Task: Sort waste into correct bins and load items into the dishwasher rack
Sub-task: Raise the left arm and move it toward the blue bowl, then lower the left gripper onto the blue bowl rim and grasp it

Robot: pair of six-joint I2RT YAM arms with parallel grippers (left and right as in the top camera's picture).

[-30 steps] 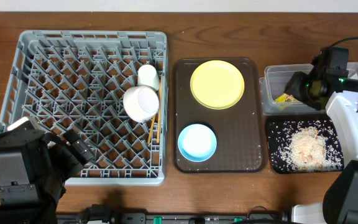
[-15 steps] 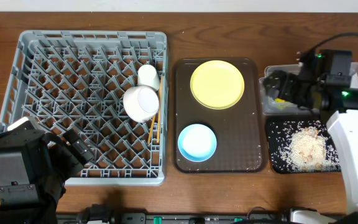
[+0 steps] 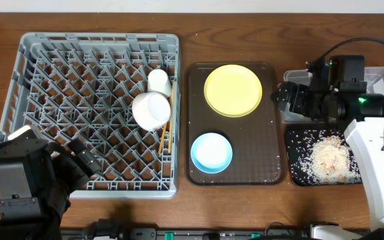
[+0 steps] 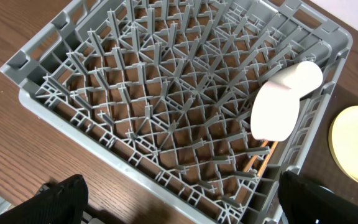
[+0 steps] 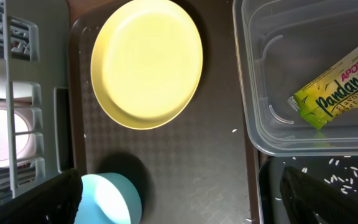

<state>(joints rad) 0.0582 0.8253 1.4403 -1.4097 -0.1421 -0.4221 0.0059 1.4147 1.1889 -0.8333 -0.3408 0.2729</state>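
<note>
The grey dishwasher rack [image 3: 99, 40] holds a white bowl [image 3: 152, 110], a small white cup [image 3: 159, 81] and chopsticks [image 3: 163, 139] near its right side. A yellow plate [image 3: 233, 90] and a light blue bowl [image 3: 211, 152] sit on the brown tray [image 3: 272, 133]. The yellow-green wrapper [image 5: 337, 90] lies in the clear tub [image 5: 260, 74]. White crumbs and a pale crumpled heap [image 3: 329, 157] lie in the black tray [image 3: 292, 175]. My right gripper [image 3: 287, 97] hovers open and empty between the tub and the brown tray. Off the rack's front left corner, my left gripper [image 3: 79, 160] is open and empty.
The rack's near wall [image 4: 166, 180] lies just beyond the left fingertips [image 4: 61, 199]. Bare wooden table [image 3: 182, 133] shows as a narrow strip between the rack and the brown tray. The right arm's white link [image 3: 379, 167] hangs over the black tray's right part.
My right gripper has swung left from above the clear tub to its left edge, and its jaws have spread wider. The wrapper stays in the tub. The left arm has not moved.
</note>
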